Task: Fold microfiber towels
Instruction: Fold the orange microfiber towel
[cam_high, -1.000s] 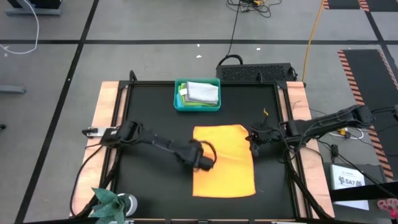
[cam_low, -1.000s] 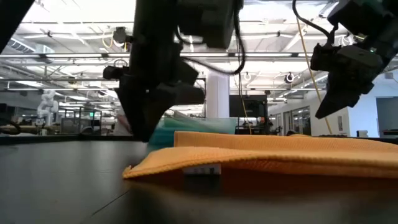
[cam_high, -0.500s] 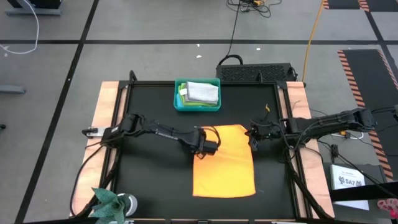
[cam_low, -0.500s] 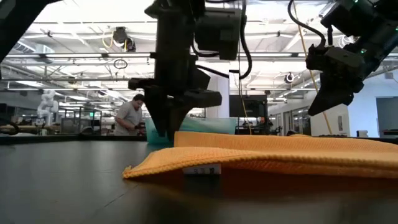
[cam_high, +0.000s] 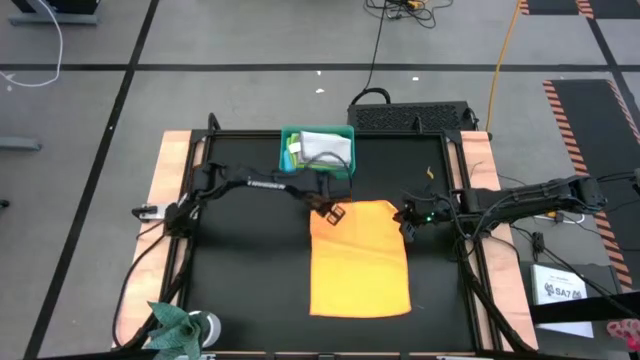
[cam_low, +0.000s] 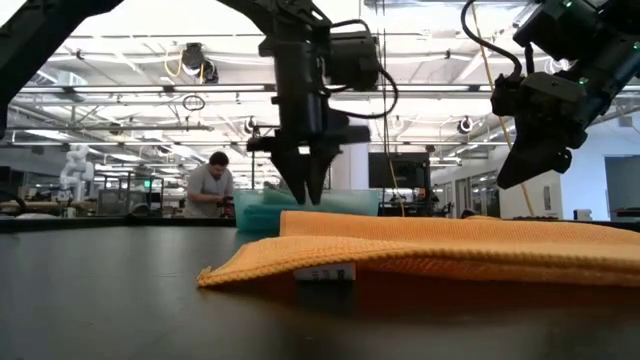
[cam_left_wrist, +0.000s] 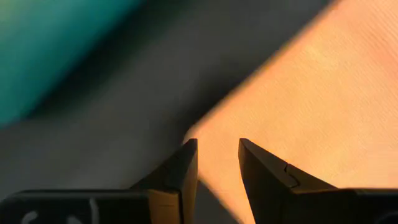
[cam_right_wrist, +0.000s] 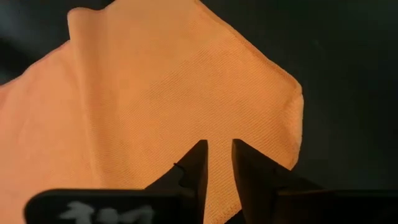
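The orange-yellow towel (cam_high: 360, 258) lies flat mid-bench (cam_high: 240, 290), its long axis running from the teal bin (cam_high: 290, 168) toward the near edge, with the left pincer (cam_high: 331, 214) and right pincer (cam_high: 408, 228) narrowly parted, empty, above its far corners.

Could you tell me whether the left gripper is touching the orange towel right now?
Apart. The low view shows the left gripper with its fingertips hanging above the orange towel, with background visible between them; its fingers are parted and hold nothing.

Towel (cam_high: 360, 262) mid-table, bin (cam_high: 290, 165) behind it, left tool (cam_high: 332, 215) and right tool (cam_high: 408, 228) over its far corners.
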